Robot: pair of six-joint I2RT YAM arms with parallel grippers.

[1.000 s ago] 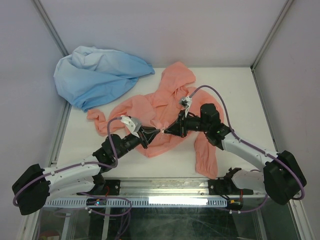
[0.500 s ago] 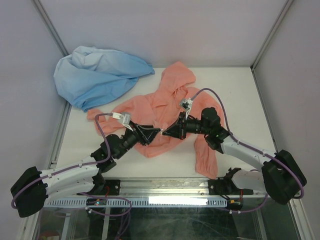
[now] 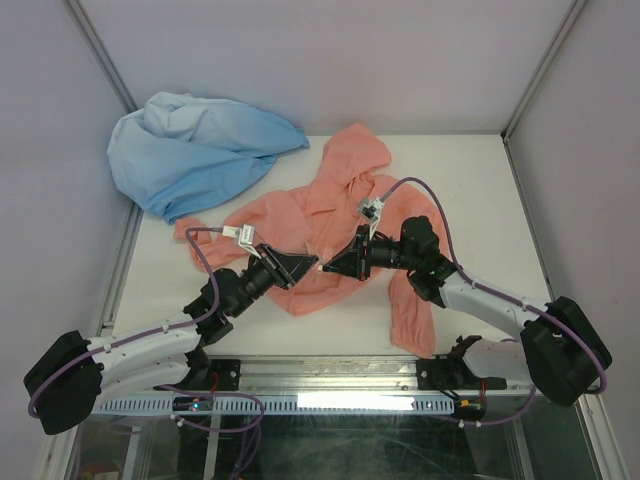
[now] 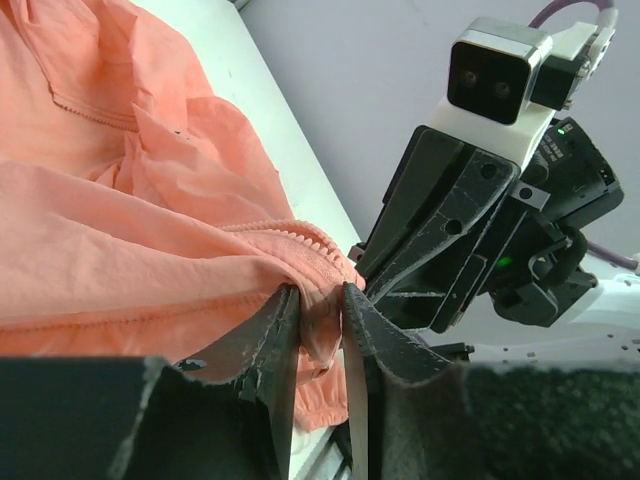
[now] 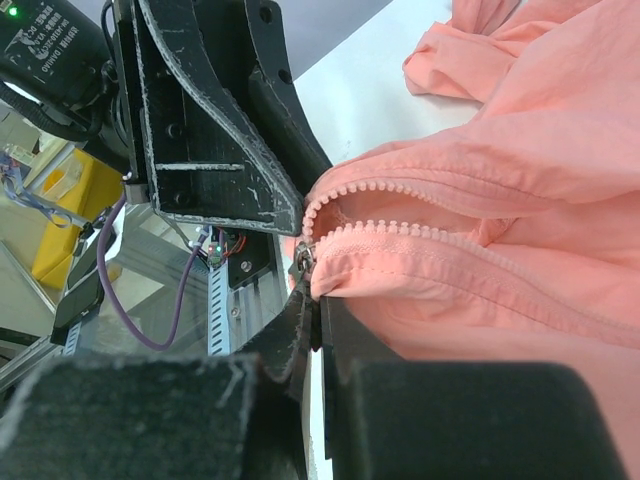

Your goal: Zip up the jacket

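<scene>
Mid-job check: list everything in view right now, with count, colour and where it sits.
jacket: one, salmon-pink, spread across mid-table, its zip edge lifted between the two grippers.
garment: one, light blue, bunched at the table's far left corner.
table: one, white, under both fabrics.
left gripper: one, black, shut on the jacket's zip edge.
right gripper: one, black, shut on the jacket at the end of the zip teeth, facing the left gripper.
</scene>
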